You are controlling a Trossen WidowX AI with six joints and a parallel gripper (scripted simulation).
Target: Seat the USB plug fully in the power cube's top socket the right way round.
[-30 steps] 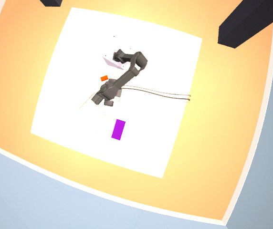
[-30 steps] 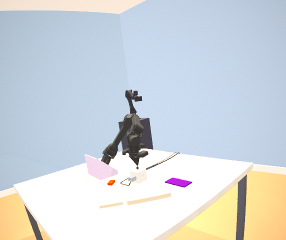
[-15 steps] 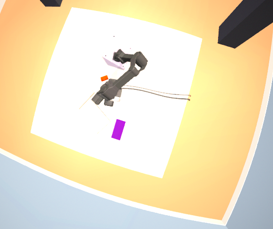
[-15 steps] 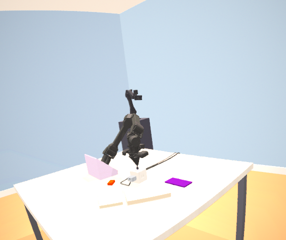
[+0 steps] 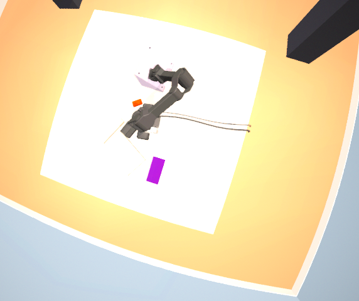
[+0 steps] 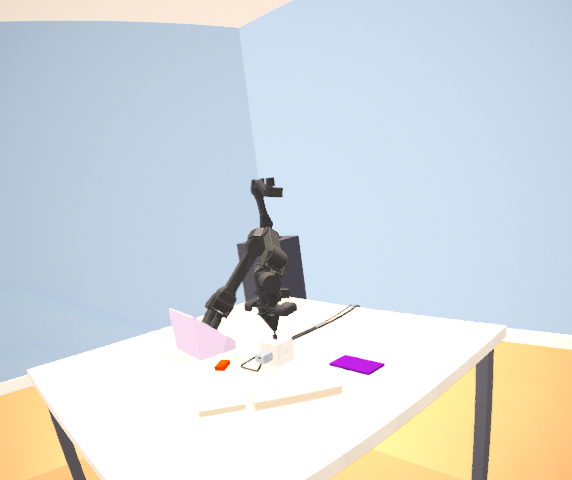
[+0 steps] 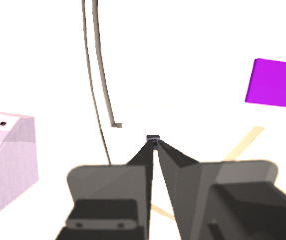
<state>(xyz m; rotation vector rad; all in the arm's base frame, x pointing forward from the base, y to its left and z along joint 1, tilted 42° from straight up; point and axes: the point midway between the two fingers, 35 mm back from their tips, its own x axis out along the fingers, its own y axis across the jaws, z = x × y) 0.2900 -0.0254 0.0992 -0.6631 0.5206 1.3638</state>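
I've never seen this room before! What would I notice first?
The dark arm near the table's middle, bending down with its end effector pinched on a tiny plug above a white cube. Then the bright purple card to the cube's right and the little orange block to its left.

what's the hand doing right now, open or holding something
Hand: shut on the small dark USB plug, pinched at the fingertips above the white power cube.
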